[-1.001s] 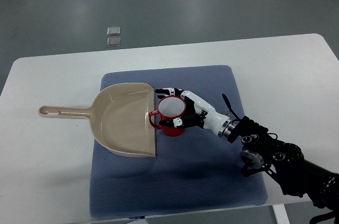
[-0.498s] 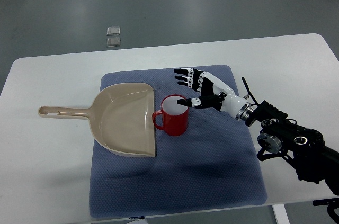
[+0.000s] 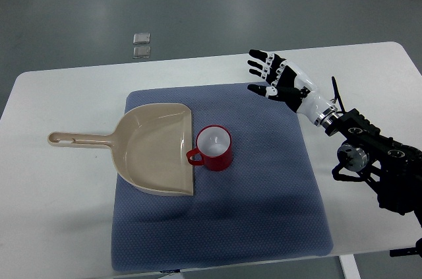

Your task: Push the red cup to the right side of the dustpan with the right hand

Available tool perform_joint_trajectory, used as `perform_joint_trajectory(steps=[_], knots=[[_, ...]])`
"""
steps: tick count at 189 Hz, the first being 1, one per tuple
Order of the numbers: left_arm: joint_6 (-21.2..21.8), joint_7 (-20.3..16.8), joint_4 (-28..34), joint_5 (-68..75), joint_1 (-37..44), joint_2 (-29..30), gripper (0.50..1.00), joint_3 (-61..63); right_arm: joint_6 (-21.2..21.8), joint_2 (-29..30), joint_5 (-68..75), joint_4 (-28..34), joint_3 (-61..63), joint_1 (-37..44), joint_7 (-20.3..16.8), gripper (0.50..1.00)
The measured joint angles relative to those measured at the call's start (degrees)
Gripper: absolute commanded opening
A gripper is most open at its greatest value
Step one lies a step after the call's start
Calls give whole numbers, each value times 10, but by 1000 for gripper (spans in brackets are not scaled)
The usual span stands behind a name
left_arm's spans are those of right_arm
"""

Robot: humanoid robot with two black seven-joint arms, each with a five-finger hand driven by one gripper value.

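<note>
A red cup [image 3: 214,148] with a white inside stands upright on the blue mat [image 3: 264,213], its handle pointing left and touching the right edge of the beige dustpan [image 3: 155,150]. The dustpan lies on the mat's left part with its handle reaching left onto the white table. My right hand [image 3: 270,78] is open with fingers spread, raised over the mat's far right corner, well apart from the cup. The left arm is out of view.
The white table [image 3: 59,213] carries the mat. Its far edge runs behind the hand and its right edge shows only at the far right corner. Two small square tiles [image 3: 141,45] lie on the grey floor beyond the table.
My right hand has let go of the cup and withdrawn up and to the right, its fingers still open. The cup stays beside the dustpan's right edge.
</note>
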Motion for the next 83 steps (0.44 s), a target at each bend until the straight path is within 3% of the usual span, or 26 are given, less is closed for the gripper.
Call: perform_joint_trajectory(steps=[47, 83], knots=[[0, 0, 0, 0, 0, 0, 1000, 0, 8, 3, 253, -34, 5, -1, -23, 934], [0, 0, 0, 0, 0, 0, 1000, 0, 10, 7, 316, -36, 5, -4, -24, 932]])
